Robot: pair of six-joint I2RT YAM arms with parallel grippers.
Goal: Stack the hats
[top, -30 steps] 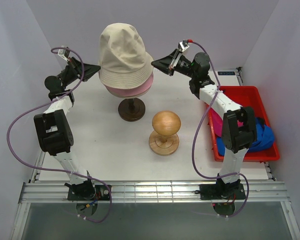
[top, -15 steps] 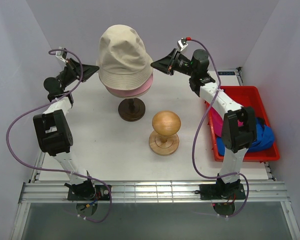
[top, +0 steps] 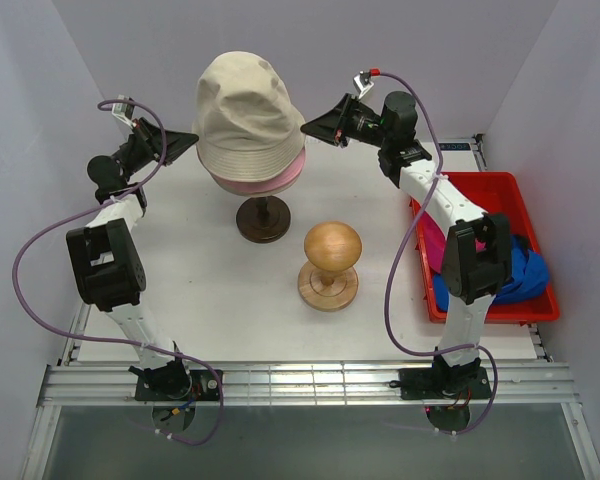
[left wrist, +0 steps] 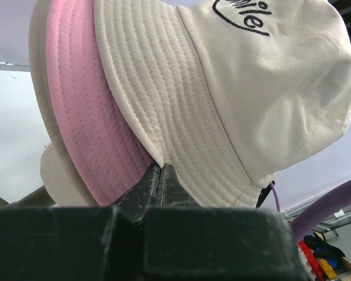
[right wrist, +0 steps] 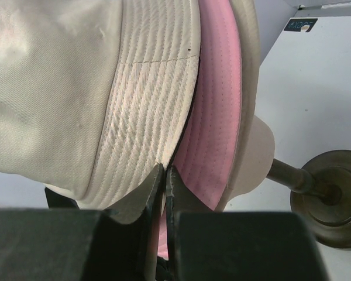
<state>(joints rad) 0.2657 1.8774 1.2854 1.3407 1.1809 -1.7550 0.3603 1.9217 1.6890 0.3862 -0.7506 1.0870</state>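
Observation:
The beige bucket hat [top: 245,110] sits over the light pink bucket hat [top: 272,181], both on a head form atop a brown stand [top: 263,218]. My left gripper [top: 194,139] is shut at the left edge of the beige hat's brim. In the left wrist view its tips [left wrist: 159,168] meet the beige brim [left wrist: 181,134] just above the pink brim [left wrist: 88,105]. My right gripper [top: 305,128] is shut on the beige brim's right edge [right wrist: 158,117], beside the pink brim [right wrist: 216,105]. The magenta cap [top: 430,250] and blue cap [top: 525,270] lie in the red bin.
A red bin [top: 500,185] stands at the right edge of the table. A second wooden head form [top: 331,250] on a round base stands mid-table, in front of the hat stand. The stand's foot [right wrist: 330,193] shows in the right wrist view.
My right gripper has risen a little and edged left with the brim. The beige hat has shifted slightly left. My left gripper has barely moved.

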